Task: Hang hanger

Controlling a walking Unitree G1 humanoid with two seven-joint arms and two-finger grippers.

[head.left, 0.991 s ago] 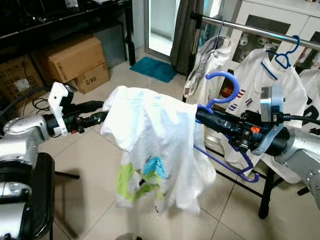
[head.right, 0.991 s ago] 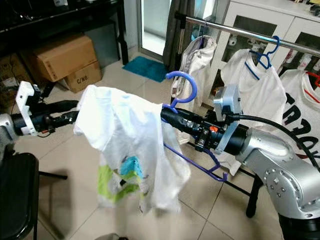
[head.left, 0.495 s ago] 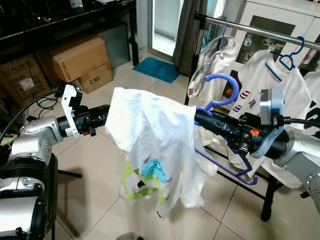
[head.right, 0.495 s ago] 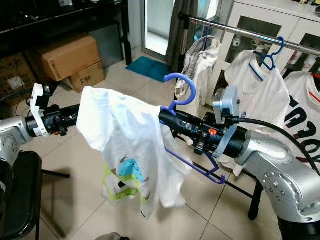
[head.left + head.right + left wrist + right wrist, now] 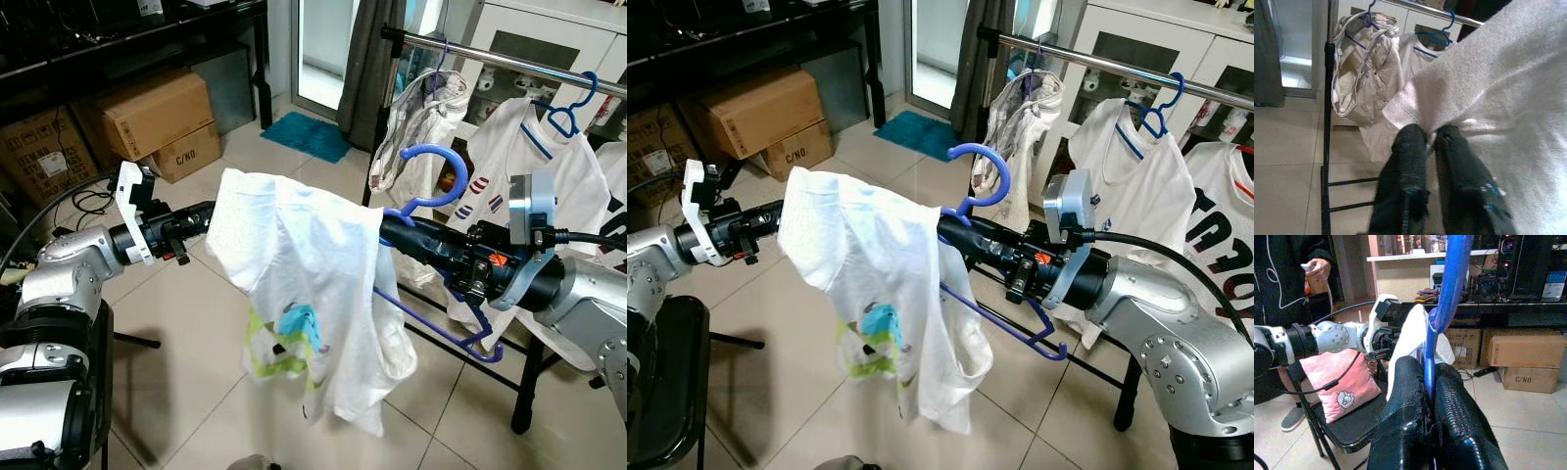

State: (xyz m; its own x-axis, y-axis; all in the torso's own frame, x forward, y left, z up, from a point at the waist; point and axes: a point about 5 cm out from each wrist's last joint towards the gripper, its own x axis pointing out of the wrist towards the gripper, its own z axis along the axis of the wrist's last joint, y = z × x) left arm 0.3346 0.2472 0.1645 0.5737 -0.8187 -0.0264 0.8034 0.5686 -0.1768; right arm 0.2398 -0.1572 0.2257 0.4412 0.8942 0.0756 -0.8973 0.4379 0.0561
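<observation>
1. The blue plastic hanger [image 5: 431,186] is held in mid-air in front of the robot, its hook pointing up and its lower bar slanting down toward the right arm; a white T-shirt with a blue and green print [image 5: 304,294] is draped over it and hangs down toward the tiled floor [image 5: 176,382].
2. The right pincer [image 5: 1431,382] is clenched on the hanger: in the right wrist view the blue stem runs up between its two black fingers [image 5: 1405,401], which press on it from both sides, just below the hook.
3. The left pincer [image 5: 1428,139] is at the shirt's far shoulder, its two fingertips close together and touching the edge of the white cloth; I cannot tell whether cloth is pinched between them.
4. Behind the hanger stands a black-legged clothes rack with a silver rail [image 5: 529,64]. On it three garments can be counted: a beige bundled garment [image 5: 421,108] on a blue hanger, a white shirt with blue trim [image 5: 519,157] on a second blue hanger [image 5: 568,103], and a white shirt with dark lettering [image 5: 1225,225] at the edge.
5. Three brown cardboard boxes [image 5: 162,113] sit on the floor to the left, beside one teal floor mat [image 5: 312,135].
6. The right wrist view shows one black folding chair [image 5: 1352,426] carrying one pink cushion [image 5: 1339,389], and a person in dark clothes whose hand [image 5: 1315,269] holds a small object.
</observation>
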